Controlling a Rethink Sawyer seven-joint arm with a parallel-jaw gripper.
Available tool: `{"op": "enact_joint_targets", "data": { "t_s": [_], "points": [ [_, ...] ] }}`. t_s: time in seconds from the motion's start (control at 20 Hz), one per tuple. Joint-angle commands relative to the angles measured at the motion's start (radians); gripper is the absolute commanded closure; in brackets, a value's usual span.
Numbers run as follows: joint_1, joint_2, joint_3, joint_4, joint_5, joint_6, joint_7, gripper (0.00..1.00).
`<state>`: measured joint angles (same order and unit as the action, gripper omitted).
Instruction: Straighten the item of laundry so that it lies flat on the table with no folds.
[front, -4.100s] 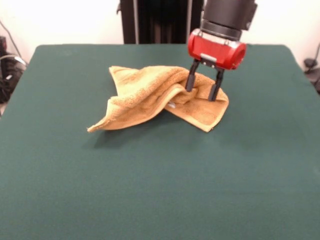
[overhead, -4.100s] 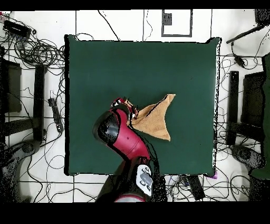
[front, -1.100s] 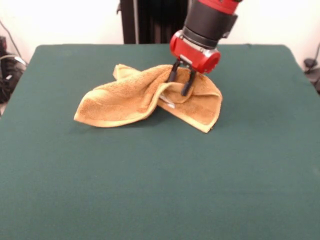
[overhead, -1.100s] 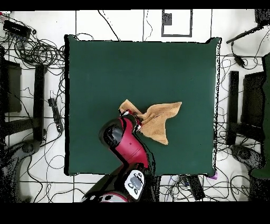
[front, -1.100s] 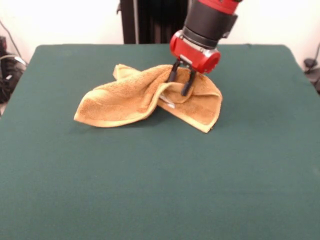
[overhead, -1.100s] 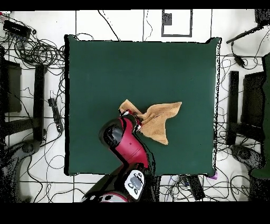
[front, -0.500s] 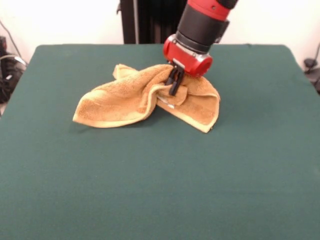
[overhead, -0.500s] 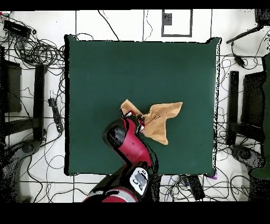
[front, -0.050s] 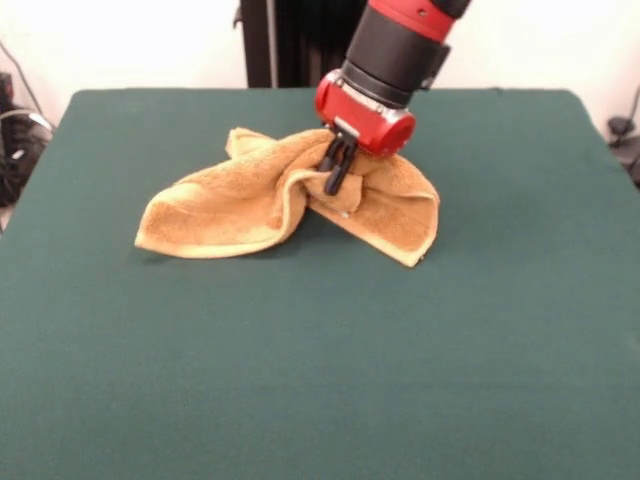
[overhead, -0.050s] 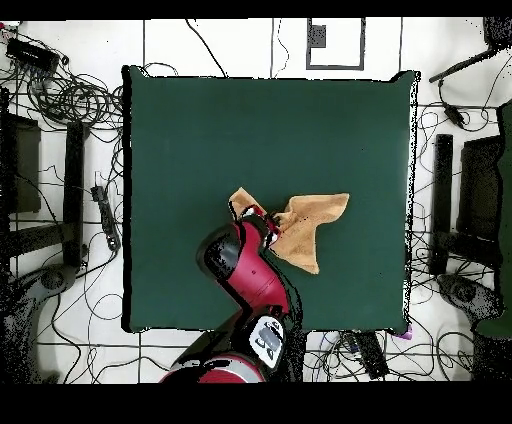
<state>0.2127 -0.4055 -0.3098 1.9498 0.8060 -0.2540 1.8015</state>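
- No readable writing anywhere.
- Towel (front, -0.050s: 250, 200) lies crumpled mid-bench (front, -0.050s: 300, 380), nearer the far side, its folds hiding the underside.
- Gripper (front, -0.050s: 335, 170) fingers pinch a central towel ridge.

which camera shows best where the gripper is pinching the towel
The front view: the gripper is shut on a raised fold at the middle of the towel. In the overhead view the arm partly hides the gripper; its fingertips show only small against the towel.
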Motion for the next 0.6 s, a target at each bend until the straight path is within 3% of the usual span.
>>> {"op": "enact_joint_targets", "data": {
  "t_s": [0.05,0.3,0.5,0.6],
  "points": [
    [-0.042,-0.011,0.098,-0.150,-0.109,-0.167,0.264,1.00],
    [-0.088,-0.022,0.182,-0.191,-0.170,-0.209,0.334,1.00],
    [-0.091,-0.012,0.214,-0.216,-0.137,-0.253,0.379,1.00],
    [-0.114,-0.004,0.243,-0.239,-0.166,-0.287,0.407,1.00]
  ]
}}
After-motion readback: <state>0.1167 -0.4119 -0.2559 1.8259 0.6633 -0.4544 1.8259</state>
